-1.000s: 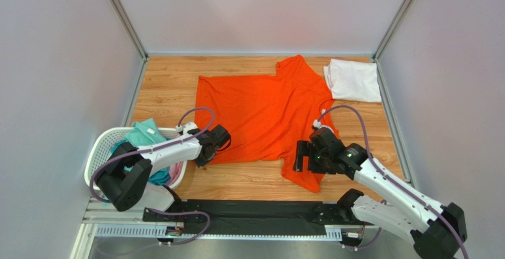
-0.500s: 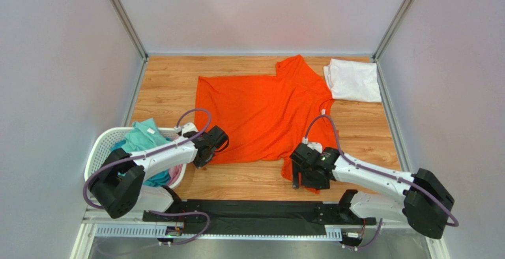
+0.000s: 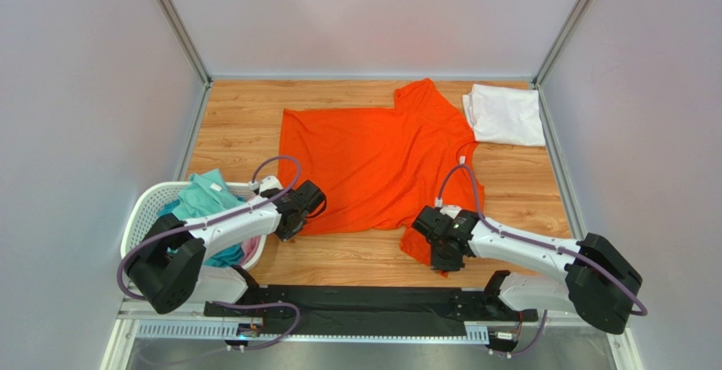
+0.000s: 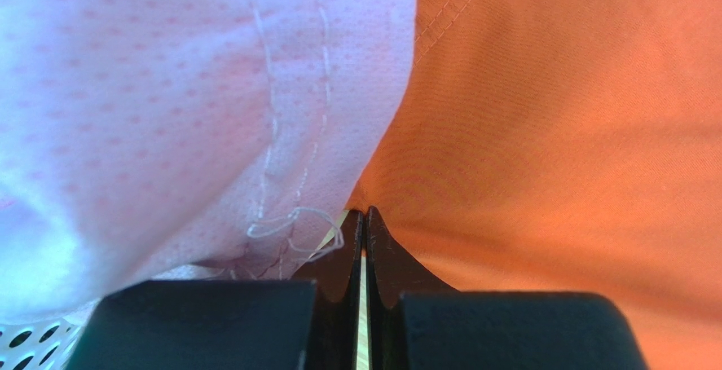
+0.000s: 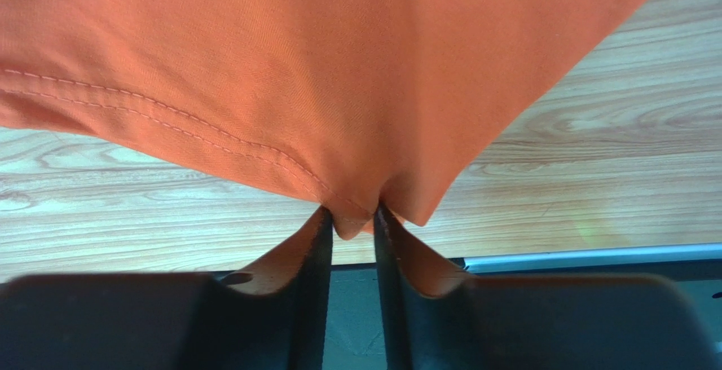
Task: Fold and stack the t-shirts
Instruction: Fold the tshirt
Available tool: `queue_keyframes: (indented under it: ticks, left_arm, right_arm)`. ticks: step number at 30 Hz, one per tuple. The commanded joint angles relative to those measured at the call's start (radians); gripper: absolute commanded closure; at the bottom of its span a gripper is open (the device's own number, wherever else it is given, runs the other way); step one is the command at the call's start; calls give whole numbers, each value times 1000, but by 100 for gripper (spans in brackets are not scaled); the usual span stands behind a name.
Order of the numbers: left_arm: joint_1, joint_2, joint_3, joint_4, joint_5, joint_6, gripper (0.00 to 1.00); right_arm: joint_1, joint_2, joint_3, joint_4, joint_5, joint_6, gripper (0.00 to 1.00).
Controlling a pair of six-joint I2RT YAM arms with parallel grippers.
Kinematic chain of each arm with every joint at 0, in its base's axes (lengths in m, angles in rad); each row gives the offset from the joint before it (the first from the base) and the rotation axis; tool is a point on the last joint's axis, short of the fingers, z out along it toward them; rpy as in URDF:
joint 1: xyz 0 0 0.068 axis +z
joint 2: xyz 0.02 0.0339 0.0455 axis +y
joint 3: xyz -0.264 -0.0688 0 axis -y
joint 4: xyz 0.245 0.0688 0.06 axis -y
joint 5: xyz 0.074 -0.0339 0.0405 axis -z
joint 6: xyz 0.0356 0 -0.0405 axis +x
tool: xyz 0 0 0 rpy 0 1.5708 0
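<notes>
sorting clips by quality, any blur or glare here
Top external: evenly lit, sharp, no glare. Left wrist: pink cloth soft and washed out at lower left, orange shirt sharper. Right wrist: stitching and table grain crisp; right tool's base dark, blurred.

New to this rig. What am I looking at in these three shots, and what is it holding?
These are two robot arms bolted at the near edge of a wooden table. The wide picture comes from a fixed camera above and behind them. Each close-up comes from a wrist camera looking along its own claw.

An orange t-shirt lies spread out, with a folded white t-shirt at the far right. A white mesh basket at the near left holds teal cloth and pink cloth.

The right claw pinches the orange shirt's near edge. The left claw is shut at its near left corner, apparently gripping it too.
</notes>
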Motion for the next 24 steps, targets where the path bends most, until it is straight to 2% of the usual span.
queue_keyframes:
  ticks: [1, 3, 4, 14, 24]
  left_arm:
    - [5, -20, -4, -2, -5, 30, 100]
    - [5, -32, -6, -2, -2, 40, 100]
    - [5, -40, -3, 0, -5, 44, 100]
    - [5, -120, 24, 0, -7, 90, 100]
    - [7, -137, 108, -10, -54, 133, 100]
  right_arm:
    - [7, -34, -40, 33, 25, 51, 83]
    - [5, -61, -37, 21, 37, 51, 91]
    - [5, -92, -32, 17, 45, 48, 100]
    - [-3, -233, 77, -60, 155, -41, 100]
    - [-153, -241, 235, -63, 231, -202, 100]
